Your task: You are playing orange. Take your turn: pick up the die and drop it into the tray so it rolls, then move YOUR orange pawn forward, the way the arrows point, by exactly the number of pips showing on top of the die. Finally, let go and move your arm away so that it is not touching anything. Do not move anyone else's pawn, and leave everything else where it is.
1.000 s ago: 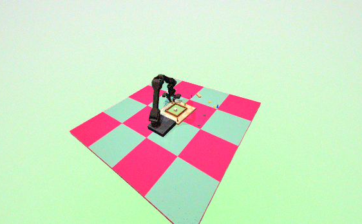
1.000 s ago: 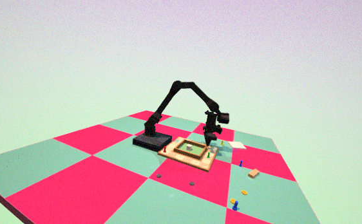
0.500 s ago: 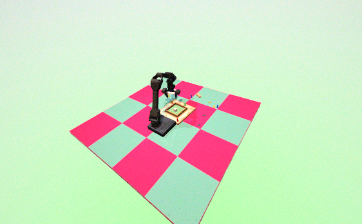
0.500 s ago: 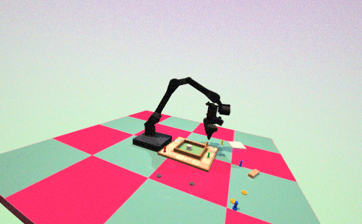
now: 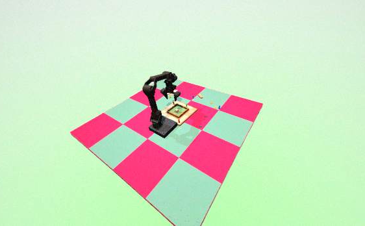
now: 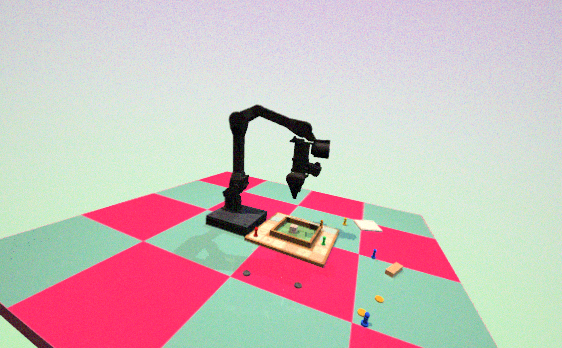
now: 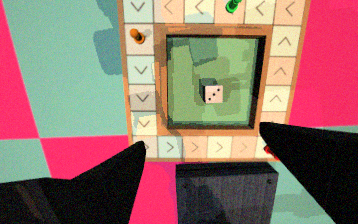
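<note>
- gripper [image 7: 202,142] high above the board [image 6: 272,244], fingers spread wide, nothing between them, touching nothing
- die [image 7: 212,93] lies in the green tray [image 7: 180,107], near its centre, three pips on top
- orange pawn [image 7: 138,36] stands upright on a track square on the left side in the wrist view, one square below the corner, apart from the gripper
- green pawn [image 7: 232,5] on the top row of the track
- red pawn [image 6: 256,231] on the board edge nearest the arm base [image 6: 219,223]
- arrows on the track squares run round the tray
- loose blue pawns, discs and a block lie on the checkered worktop [image 6: 122,300] off the board
</note>
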You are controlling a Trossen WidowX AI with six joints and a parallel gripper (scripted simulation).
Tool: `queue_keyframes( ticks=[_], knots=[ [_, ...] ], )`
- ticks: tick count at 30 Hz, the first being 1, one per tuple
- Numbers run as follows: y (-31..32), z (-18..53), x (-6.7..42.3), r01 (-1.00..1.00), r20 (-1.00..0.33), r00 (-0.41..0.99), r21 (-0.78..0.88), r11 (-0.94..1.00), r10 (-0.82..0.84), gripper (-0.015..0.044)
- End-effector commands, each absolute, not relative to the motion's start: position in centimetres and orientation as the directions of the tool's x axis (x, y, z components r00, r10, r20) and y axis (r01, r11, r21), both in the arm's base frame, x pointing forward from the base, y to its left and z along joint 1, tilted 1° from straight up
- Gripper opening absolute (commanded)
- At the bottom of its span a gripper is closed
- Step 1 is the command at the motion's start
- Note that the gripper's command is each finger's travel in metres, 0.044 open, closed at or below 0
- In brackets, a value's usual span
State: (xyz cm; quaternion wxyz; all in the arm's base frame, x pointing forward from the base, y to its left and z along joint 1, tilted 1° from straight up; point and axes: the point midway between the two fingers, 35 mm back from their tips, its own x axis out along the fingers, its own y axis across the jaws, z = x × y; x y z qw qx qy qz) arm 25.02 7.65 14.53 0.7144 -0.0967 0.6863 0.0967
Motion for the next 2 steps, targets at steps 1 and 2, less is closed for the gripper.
queue_keyframes(
  ticks=[1,2],
  knots=[
    [7.83,14.3,25.24,-0.279,-1.0,0.029,-0.007,0.96,0.002,0.044],
    [7.83,14.3,25.24,-0.279,-1.0,0.029,-0.007,0.96,0.002,0.044]
  ],
)
